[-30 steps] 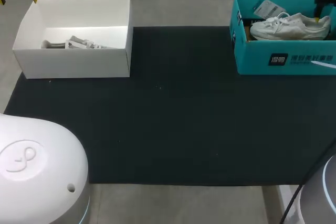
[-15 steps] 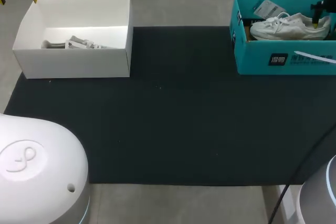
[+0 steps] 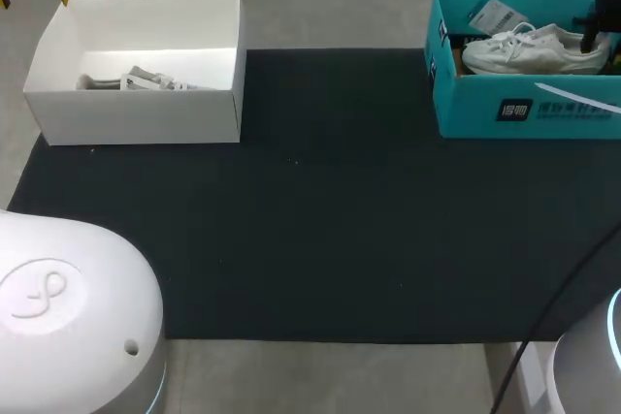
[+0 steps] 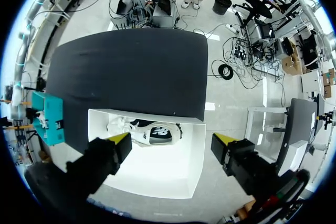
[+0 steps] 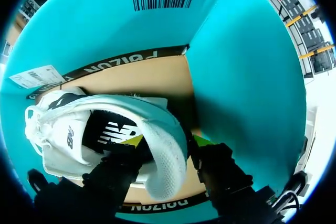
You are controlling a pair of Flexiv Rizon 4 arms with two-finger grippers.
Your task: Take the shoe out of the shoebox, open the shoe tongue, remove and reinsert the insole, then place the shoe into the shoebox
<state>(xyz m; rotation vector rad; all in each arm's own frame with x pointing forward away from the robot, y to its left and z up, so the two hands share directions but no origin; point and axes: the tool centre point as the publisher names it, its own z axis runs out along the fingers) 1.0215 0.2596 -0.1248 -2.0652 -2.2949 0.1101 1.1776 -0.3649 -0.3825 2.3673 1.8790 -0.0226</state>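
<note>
Where the black mat (image 3: 320,220) reaches the far right of the worktop (image 3: 330,7), the teal shoebox (image 3: 485,109) stands with its near wall on the mat. Its right end runs out of the head view. The white shoe (image 3: 529,50) lies inside, toe toward the left wall and heel at the right end. A paper tag (image 3: 495,16) leans by the far wall behind the toe.

The right gripper (image 5: 167,141) is down in the shoebox, astride the heel. In the right wrist view the heel's rim rises through its middle, the insole's dark print lies just ahead, and the teal right wall stands close beside. Whether it is clenched on the heel or loose around it I cannot tell.

At the mat's far left corner sits a white box (image 3: 136,113), its left side overhanging the mat's edge onto pale worktop. A second shoe (image 4: 149,134), grey and black, lies along its near wall. The left gripper (image 4: 171,140) hangs released above this box near its far left corner, yellow tips spread wide, one of them out beyond the box's left side.

The two boxes are well apart, with the mat's broad dark middle between them. The mat's near edge stops short of the worktop's, leaving a pale strip. The left arm's white base (image 3: 68,317) covers the mat's near left corner.
</note>
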